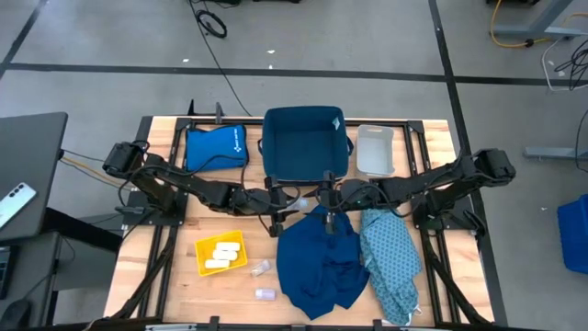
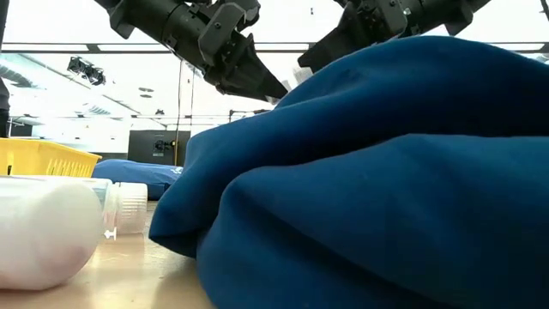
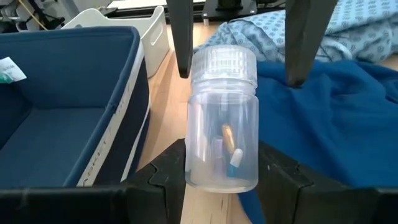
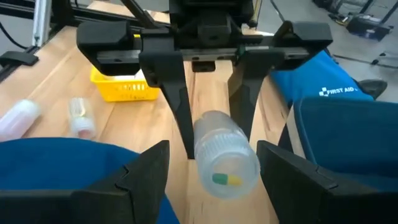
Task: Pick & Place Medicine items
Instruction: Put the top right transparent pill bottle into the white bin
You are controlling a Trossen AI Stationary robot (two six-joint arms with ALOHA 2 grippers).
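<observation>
A clear round medicine bottle (image 3: 222,134) with a ribbed cap (image 3: 224,62) and capsules inside hangs in the air between my two grippers, near the table's middle (image 1: 299,202). My left gripper (image 3: 221,183) is shut on it. My right gripper (image 4: 211,171) is open; its fingers (image 3: 180,37) stand on either side of the cap, and I cannot tell whether they touch it. A yellow tray (image 1: 220,253) holds cream-white packs. Two small bottles (image 1: 262,268) (image 1: 265,294) lie on the wood near it. My left gripper pinches the clear bottle's body (image 3: 205,168) near its base between its two fingers (image 4: 177,115), one on each side. The fingers slope down from the table's left and lie along the bottle. The bottle is lifted clear, lying with its cap toward the right gripper.
A dark blue cloth (image 1: 317,262) and a patterned pale blue cloth (image 1: 390,262) lie heaped under and near the right gripper. A blue bin (image 1: 305,142), a white container (image 1: 374,149) and a flat blue pouch (image 1: 216,147) sit along the far side.
</observation>
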